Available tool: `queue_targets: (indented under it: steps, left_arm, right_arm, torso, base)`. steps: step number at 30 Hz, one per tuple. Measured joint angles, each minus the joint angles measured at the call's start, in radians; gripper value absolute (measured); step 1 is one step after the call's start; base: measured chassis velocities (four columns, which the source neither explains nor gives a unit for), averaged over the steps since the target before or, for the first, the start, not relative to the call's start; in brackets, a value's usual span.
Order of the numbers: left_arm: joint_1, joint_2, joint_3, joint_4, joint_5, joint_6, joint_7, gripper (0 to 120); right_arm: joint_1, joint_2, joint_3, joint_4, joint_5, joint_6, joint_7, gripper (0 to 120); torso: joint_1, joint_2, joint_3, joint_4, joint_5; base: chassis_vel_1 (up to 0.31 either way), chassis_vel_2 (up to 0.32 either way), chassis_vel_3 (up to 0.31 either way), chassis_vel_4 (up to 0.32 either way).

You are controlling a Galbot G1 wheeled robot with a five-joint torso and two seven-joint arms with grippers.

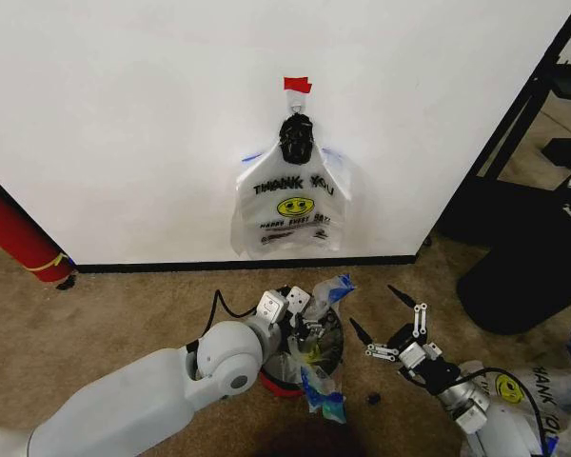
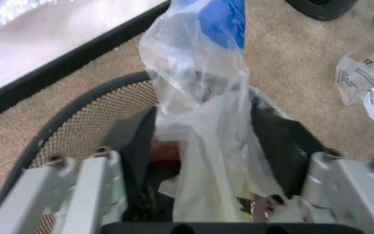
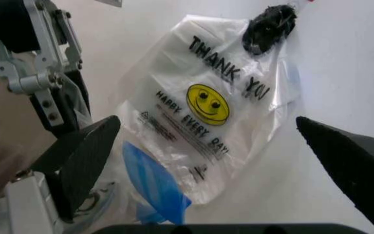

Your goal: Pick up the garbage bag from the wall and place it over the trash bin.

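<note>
Now left hand [image 1: 300, 328] closing on bag [image 1: 319, 357] inside bin [image 1: 284, 381]; right hand [image 1: 388, 324] spread wide beside bin, empty.

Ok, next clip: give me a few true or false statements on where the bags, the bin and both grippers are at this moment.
1. A bag hangs from the black hook on the wall. True.
2. The left gripper is up at the hook. False: it is down at the bin, with a bag between its fingers.
3. The right gripper is open and holds nothing. True.
4. The bin stands on bare tile. False: it stands on brown carpet.
5. Another printed bag lies on the floor by the right arm. True.
</note>
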Motion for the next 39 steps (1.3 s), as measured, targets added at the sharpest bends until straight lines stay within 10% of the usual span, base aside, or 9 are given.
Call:
queue_targets:
  steps: [11, 16, 39]
  left_arm:
    - [0.075, 0.002, -0.061, -0.002, -0.023, -0.015, -0.035, 19]
    - [0.179, 0.001, -0.156, -0.016, -0.031, -0.051, -0.056, 0]
    - [0.431, -0.043, -0.399, -0.024, 0.027, -0.101, 0.014, 0]
  right_arm:
    - [-0.007, -0.034, -0.009, -0.039, 0.040, -0.010, -0.014, 100]
    - [-0.047, -0.084, -0.075, -0.042, 0.308, -0.194, -0.069, 100]
    - [0.065, -0.240, -0.369, 0.108, 0.824, -0.972, 0.266, 100]
  torso:
    - [0.000, 0.000, 0.000, 0.0000, -0.0001]
    - [0.000, 0.000, 0.000, -0.0002, 0.0000]
    - [0.000, 0.000, 0.000, -0.0001, -0.0002]
  base:
    - [0.000, 0.000, 0.000, 0.000]
    - [0.000, 0.000, 0.000, 0.000]
    - [0.000, 0.000, 0.000, 0.000]
